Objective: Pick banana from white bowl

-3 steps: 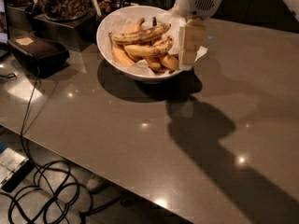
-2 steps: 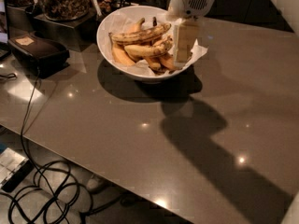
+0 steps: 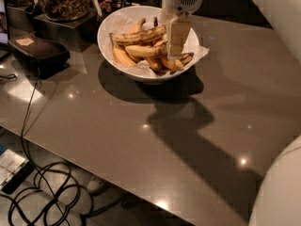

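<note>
Banana [image 3: 140, 35], the longest and most brown-streaked one, is lying on top of the pile inside the white bowl [image 3: 101, 48]. Its long axis is running left to right across the bowl, with the left end pointing at the bowl's left wall and the right end rising slightly. The gripper [image 3: 176, 51] is hanging over the bowl's right half, having shifted leftwards from above the bowl's right rim. By my judgement it is lining up on the banana's right end. How wide it is standing, I cannot tell.
</note>
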Action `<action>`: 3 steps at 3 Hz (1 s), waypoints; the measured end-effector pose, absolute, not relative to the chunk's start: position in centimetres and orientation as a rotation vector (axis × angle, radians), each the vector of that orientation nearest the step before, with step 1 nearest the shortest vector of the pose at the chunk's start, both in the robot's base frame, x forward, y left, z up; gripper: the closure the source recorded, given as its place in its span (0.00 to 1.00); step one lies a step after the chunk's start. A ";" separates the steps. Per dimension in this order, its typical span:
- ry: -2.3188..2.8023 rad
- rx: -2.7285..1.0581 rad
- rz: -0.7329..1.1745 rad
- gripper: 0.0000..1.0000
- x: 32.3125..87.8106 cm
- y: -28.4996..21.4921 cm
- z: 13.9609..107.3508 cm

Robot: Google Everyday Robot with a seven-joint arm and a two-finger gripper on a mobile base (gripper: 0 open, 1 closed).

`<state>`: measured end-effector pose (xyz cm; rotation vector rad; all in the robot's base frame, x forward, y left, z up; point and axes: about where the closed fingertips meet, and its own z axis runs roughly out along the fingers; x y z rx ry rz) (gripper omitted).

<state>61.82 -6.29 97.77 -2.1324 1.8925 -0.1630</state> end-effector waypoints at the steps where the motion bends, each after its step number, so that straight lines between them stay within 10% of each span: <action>1: 1.873 -2.161 -0.184 0.31 62.7 -5.6 97.7; 3: 1.843 -2.201 -0.213 0.39 64.0 -4.7 97.5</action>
